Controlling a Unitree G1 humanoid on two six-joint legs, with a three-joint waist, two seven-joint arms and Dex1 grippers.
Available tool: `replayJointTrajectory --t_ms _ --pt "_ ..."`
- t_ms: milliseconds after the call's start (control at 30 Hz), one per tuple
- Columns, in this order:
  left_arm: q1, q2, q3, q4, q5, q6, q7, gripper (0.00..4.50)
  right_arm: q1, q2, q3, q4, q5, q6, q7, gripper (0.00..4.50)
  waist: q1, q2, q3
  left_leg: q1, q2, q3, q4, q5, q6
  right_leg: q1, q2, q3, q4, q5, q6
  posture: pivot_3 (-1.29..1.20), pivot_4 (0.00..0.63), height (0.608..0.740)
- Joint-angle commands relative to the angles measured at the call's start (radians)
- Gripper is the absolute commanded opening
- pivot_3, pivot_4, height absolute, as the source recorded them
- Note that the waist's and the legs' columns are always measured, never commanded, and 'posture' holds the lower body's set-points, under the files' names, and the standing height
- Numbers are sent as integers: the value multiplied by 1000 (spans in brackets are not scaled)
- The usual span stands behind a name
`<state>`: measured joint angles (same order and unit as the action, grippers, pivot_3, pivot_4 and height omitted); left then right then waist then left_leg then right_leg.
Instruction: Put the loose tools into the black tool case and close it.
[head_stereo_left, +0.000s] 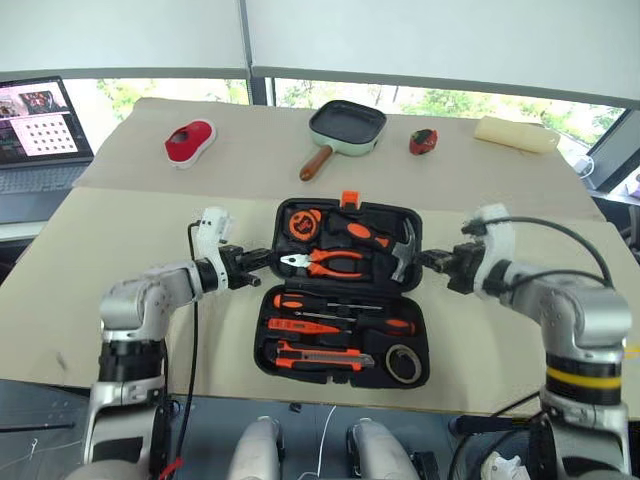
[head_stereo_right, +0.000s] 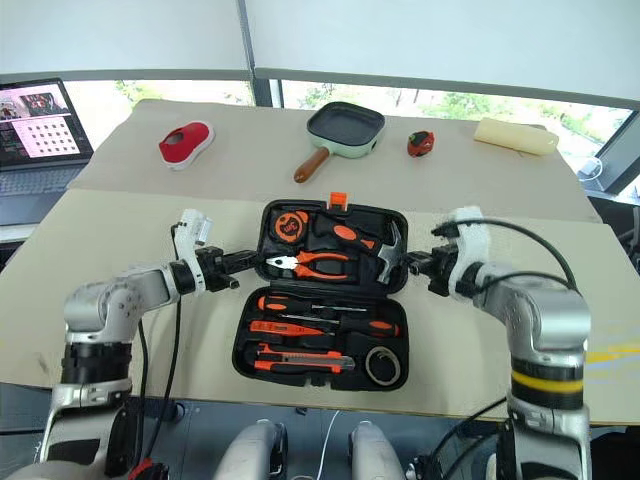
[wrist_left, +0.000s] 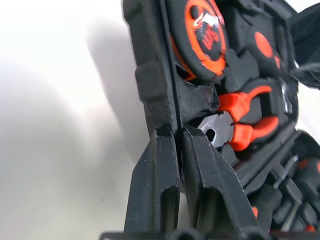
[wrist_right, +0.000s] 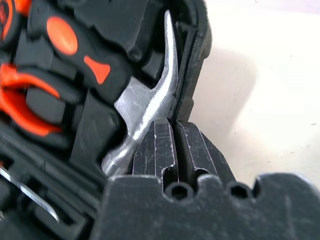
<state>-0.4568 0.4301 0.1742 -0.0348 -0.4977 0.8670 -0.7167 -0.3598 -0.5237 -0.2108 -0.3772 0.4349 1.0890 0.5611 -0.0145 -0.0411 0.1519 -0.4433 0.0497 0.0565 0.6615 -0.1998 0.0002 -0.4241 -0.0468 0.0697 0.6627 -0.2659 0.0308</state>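
- Flat black plastic hinged tool case (head_stereo_left: 343, 293) lies open on the beige-covered desk (head_stereo_left: 120, 230), between the two arms, small orange latch (head_stereo_left: 349, 198) on its far edge.
- Far half of the case: round orange-and-black tape measure (head_stereo_left: 300, 224), orange-handled pliers (head_stereo_left: 325, 263), steel-headed hammer (head_stereo_left: 385, 243).
- Near half: slim orange-and-black screwdrivers (head_stereo_left: 335, 315) in their slots, orange utility knife (head_stereo_left: 320, 357) along the near edge, small dark tape roll (head_stereo_left: 403, 364) in the near right corner.
- Left claw (wrist_left: 177, 140): fingers pinched narrow on the left rim of the case's far half, beside the pliers' tips.
- Right claw (wrist_right: 175, 131): fingers pinched narrow on the right rim of the far half, just beside the hammer head.
- Far side of the desk: square green-rimmed pan with wooden handle (head_stereo_left: 345, 129), red oval object (head_stereo_left: 189, 141), small red-and-dark object (head_stereo_left: 423, 141), pale yellow roll (head_stereo_left: 515, 134).
- Open laptop (head_stereo_left: 38, 130) sits at the far left.
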Motion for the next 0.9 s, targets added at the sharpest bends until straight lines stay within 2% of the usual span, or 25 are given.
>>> replayJointTrajectory --t_ms 33,233,467,667,800,867,900 --pt "46 1 -24 -108 31 -181 -22 207 76 3 59 -185 14 -177 47 0 -2 0 0 0 0 0 0 0 0 0 0 0 0 0 0 0 150 740" --pt "129 15 -17 -145 51 -279 -10 207 208 15 72 -255 -43 -366 32 0 -3 0 0 2 0 0 0 0 0 1 0 0 1 0 0 0 150 740" --pt "241 70 5 -212 81 -389 -27 207 400 -72 108 -319 -179 -726 119 0 -5 0 0 2 1 0 0 0 0 1 1 0 0 0 0 0 150 740" --pt "330 103 -6 -232 174 -567 -9 207 514 -183 132 -189 -429 -1255 151 0 -7 0 0 6 1 2 0 0 0 3 1 1 0 0 0 0 150 740" --pt "409 125 0 -217 251 -729 -14 207 557 -228 127 -89 -502 -1501 142 0 -5 0 0 10 1 2 0 0 0 6 1 1 1 0 -1 0 150 740" --pt "477 138 25 -227 255 -756 -17 207 600 -251 126 -70 -527 -1602 147 0 -6 0 0 12 2 3 0 0 0 8 1 2 1 0 -1 0 150 740" --pt "509 144 37 -237 249 -759 -19 815 624 -261 126 -67 -538 -1645 148 0 -7 0 0 14 2 3 -1 0 0 10 1 2 0 0 -1 0 150 740"
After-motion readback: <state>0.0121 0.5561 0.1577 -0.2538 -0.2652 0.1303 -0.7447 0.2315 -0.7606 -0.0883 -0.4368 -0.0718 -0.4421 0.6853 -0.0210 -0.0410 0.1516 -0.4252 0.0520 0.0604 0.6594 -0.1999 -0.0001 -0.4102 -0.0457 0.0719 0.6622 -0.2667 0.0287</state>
